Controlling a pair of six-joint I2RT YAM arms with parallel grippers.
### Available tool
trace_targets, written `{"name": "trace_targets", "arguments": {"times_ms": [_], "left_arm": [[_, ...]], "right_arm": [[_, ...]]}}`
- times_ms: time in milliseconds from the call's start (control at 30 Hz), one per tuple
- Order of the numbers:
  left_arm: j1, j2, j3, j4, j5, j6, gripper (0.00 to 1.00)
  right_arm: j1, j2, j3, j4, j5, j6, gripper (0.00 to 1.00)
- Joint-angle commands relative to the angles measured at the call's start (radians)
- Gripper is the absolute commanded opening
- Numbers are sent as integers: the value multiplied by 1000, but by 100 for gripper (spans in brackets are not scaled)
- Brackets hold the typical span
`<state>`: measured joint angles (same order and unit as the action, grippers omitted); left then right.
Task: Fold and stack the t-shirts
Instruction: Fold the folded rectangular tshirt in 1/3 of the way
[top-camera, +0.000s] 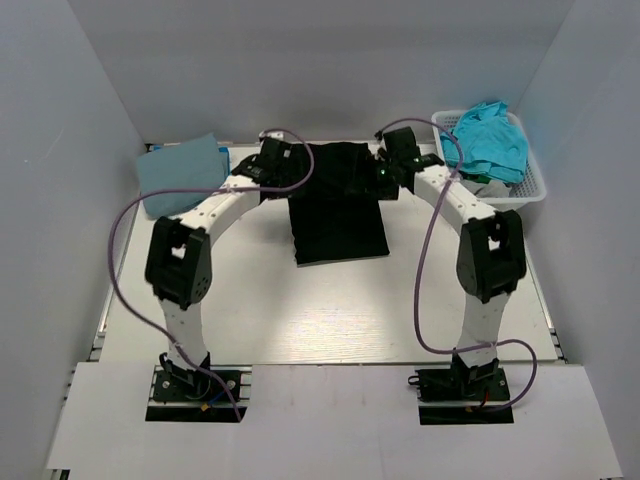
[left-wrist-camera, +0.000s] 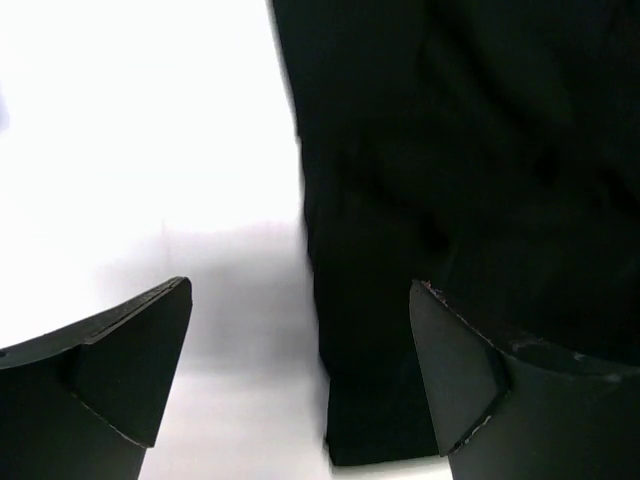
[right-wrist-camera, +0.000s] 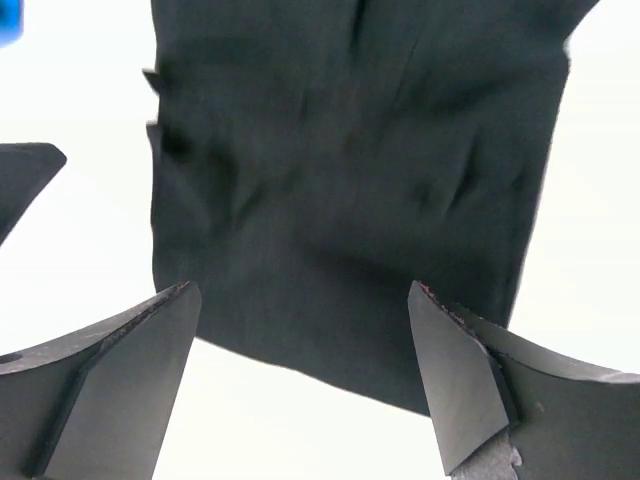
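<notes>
- Black t-shirt (top-camera: 338, 208): lies flat on the far half of the worktop (top-camera: 330, 310), midway between the left and right edges. It runs from the far edge towards the centre. The outline is roughly rectangular, and the near hem is slightly askew. Light creases show in the right wrist view (right-wrist-camera: 350, 180).
- Left gripper (top-camera: 283, 165): sits at the shirt's far left corner. In the left wrist view (left-wrist-camera: 300, 370) the jaws are spread wide and nothing is clamped. One finger (left-wrist-camera: 120, 370) is over bare white worktop and the other is over black cloth (left-wrist-camera: 470, 180). The shirt's side edge runs between them.
- Right gripper (top-camera: 397, 165): sits at the shirt's far right corner. In its own view (right-wrist-camera: 300, 370) the jaws are equally wide apart and hold nothing. Both fingers (right-wrist-camera: 465, 385) frame the black cloth and its hem. Whether the tips touch the fabric cannot be told.
- Light blue t-shirt (top-camera: 182, 176): folded into a compact pad at the far left corner of the worktop, just left of the left arm and apart from the black shirt.
- Turquoise t-shirt (top-camera: 490, 138): lies crumpled and unfolded in the white slotted basket (top-camera: 530, 188) at the far right corner, heaped above the rim. A darker grey item lies beneath it; its kind cannot be told.
- Purple cable (top-camera: 120, 260): one loops along each arm.
</notes>
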<state>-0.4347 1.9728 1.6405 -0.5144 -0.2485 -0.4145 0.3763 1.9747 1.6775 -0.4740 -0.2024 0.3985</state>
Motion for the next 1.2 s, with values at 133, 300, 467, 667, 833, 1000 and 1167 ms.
{"name": "trace_targets", "arguments": {"times_ms": [133, 300, 467, 667, 833, 1000, 1167], "left_arm": [[-18, -429, -433, -15, 54, -177, 100], [-18, -687, -649, -111, 64, -230, 100], [-18, -865, -709, -262, 43, -280, 100], [-18, -937, -697, -320, 34, -280, 100], [-18, -937, -688, -329, 58, -280, 100], [-18, -937, -697, -294, 92, -257, 100], [-27, -905, -697, -242, 152, -205, 100]], "right_arm": [[65, -36, -122, 129, -280, -95, 90], [139, 78, -47, 179, -394, -81, 90], [165, 237, 120, 215, -362, -13, 90], [148, 439, 359, 293, -260, 40, 90], [105, 486, 446, 382, -236, 39, 90], [50, 466, 442, 393, -216, -22, 90], [16, 380, 424, 310, -210, -96, 90]]}}
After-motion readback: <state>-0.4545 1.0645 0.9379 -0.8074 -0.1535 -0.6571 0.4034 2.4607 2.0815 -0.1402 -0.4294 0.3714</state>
